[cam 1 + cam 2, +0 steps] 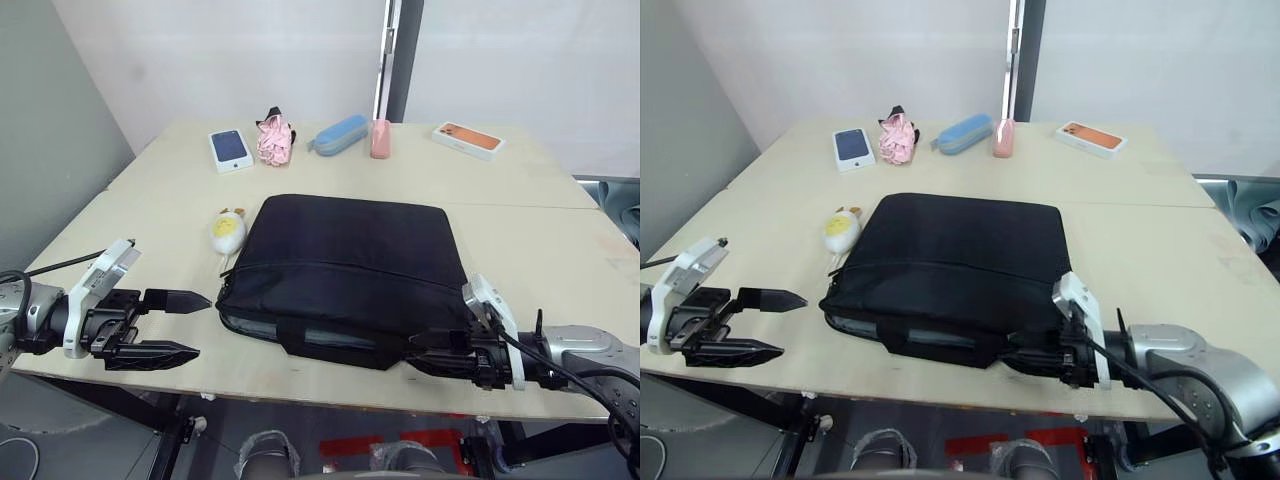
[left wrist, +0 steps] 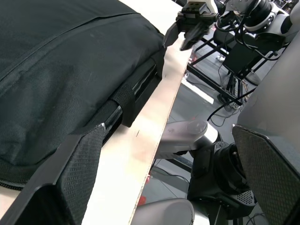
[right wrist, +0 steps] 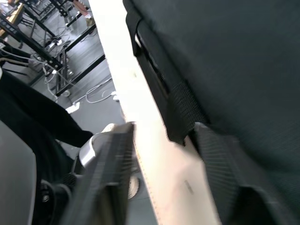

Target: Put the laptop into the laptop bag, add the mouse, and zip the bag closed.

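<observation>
The black laptop bag [image 1: 345, 255] lies flat in the middle of the table, its front edge gaping toward me. A thin silver-grey strip of the laptop [image 1: 252, 327] shows inside that opening. The mouse is out of view. My left gripper [image 1: 203, 324] hovers open just off the bag's front left corner, holding nothing. My right gripper [image 1: 412, 354] is open at the front right corner, beside the black strap handle [image 3: 180, 110]. In the right wrist view one finger [image 3: 220, 168] lies close against the strap and the other [image 3: 110, 173] hangs past the table edge.
A yellow-and-white plush toy [image 1: 228, 230] sits at the bag's left side. Along the back stand a blue phone box [image 1: 230, 149], a pink cloth bundle [image 1: 273, 140], a blue case [image 1: 338, 134], a pink bottle [image 1: 380, 138] and an orange phone box [image 1: 468, 140].
</observation>
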Robot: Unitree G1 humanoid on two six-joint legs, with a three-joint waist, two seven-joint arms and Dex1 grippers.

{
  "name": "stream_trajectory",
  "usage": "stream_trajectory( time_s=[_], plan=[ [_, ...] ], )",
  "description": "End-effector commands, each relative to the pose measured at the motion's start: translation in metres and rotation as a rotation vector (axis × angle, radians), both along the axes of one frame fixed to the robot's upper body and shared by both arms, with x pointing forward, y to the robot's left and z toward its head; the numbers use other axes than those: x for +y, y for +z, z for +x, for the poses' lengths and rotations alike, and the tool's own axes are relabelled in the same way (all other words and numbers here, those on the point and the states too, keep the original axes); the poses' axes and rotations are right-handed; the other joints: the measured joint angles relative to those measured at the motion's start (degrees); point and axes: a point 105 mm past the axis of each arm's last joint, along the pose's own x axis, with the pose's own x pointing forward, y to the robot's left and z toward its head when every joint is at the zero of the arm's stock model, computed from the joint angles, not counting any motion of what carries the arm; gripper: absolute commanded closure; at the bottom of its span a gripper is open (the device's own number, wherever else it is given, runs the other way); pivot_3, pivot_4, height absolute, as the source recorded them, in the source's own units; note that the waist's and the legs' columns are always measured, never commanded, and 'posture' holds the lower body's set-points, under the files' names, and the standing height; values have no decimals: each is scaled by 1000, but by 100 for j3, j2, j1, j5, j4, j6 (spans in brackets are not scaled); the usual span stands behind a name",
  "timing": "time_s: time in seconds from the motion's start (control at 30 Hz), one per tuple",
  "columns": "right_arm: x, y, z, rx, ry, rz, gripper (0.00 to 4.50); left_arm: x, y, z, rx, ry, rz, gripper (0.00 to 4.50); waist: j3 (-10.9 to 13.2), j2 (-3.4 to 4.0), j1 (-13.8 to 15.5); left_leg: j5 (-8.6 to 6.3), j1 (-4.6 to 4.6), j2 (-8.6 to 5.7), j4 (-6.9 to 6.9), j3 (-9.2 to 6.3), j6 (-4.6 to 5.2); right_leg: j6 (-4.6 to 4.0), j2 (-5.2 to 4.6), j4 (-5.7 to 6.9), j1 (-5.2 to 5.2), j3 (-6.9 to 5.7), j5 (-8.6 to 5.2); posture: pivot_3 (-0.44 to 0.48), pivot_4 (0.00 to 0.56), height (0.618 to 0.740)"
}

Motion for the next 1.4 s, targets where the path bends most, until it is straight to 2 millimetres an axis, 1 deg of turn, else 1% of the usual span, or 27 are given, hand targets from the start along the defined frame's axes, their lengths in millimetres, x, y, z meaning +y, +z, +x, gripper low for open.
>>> stream_trajectory(
  time_s=[0.03, 0.2, 0.37, 0.47, 0.6, 0.73, 0.8, 0.97, 1.17, 1.33, 1.4],
  plan=[
    [0, -3, -1, -10, -1, -29, 1411, -6, 8, -1, -49, -43, -5, 0, 0, 0, 0, 0, 1, 0, 0, 0, 0, 0, 0, 1, 0, 0, 0, 0, 150, 740],
    [-1, -9, 2, -5, -21, -37, 1411, -17, 21, 6, -123, -61, -31, 0, 0, 0, 12, 0, 5, 0, 1, -2, 0, 0, -1, 2, 9, -1, 0, 0, 150, 740],
    [7, -12, 3, -1, -18, -15, 1411, -27, 24, 2, -147, -136, -8, 0, -1, 0, -15, 0, 3, 0, 6, -2, 0, -1, 0, 5, 10, 0, 1, 0, 150, 740],
    [14, -14, 4, -1, -16, -1, 1411, -29, 27, 5, -157, -141, -16, 0, -2, 0, -9, 1, 3, 1, 6, -4, -1, -1, 2, 9, 9, -2, 1, 0, 150, 740],
    [26, -17, -3, 14, 23, 4, 1411, -28, 27, 6, -157, -141, -11, 0, -2, 0, -9, 1, 5, 0, 11, -4, -1, -2, 1, 13, 12, -1, 1, 0, 150, 740],
    [31, -16, -5, 18, 24, 14, 1411, -28, 26, 7, -157, -142, -12, 0, -3, 0, -2, 1, 6, 0, 13, -5, -1, -1, 1, 13, 12, -2, 1, 0, 150, 740],
    [32, -13, -5, 16, 24, 30, 1411, -28, 25, 7, -156, -142, -13, 0, -3, 0, -2, 1, 6, 0, 14, -5, -1, -1, 1, 13, 13, -2, 1, 0, 150, 740],
    [32, 9, -2, 4, 25, 132, 1411, -27, 24, 11, -149, -129, -28, 0, -3, 0, -3, 1, 5, 0, 16, -5, -1, -2, 0, 16, 13, -1, 1, 0, 150, 740],
    [34, 34, -7, -20, 95, 193, 1411, -19, 22, 18, -129, -80, -55, 0, -3, 0, -2, 1, 8, 0, 23, -7, -1, -2, 1, 30, 13, -1, 1, 0, 150, 740],
    [34, 55, 9, -54, 77, 271, 1411, -4, 20, 27, -102, 12, -86, 0, -3, 1, 1, 1, 12, 0, 42, -9, -1, -2, 1, 45, 13, 1, 1, 0, 150, 740],
    [34, 58, 21, -68, 39, 282, 1411, 0, 16, 26, -90, 27, -82, 0, -5, -2, -7, 1, 12, 0, 46, -11, -1, -2, 1, 48, 14, 1, 2, 0, 150, 740]
  ],
)
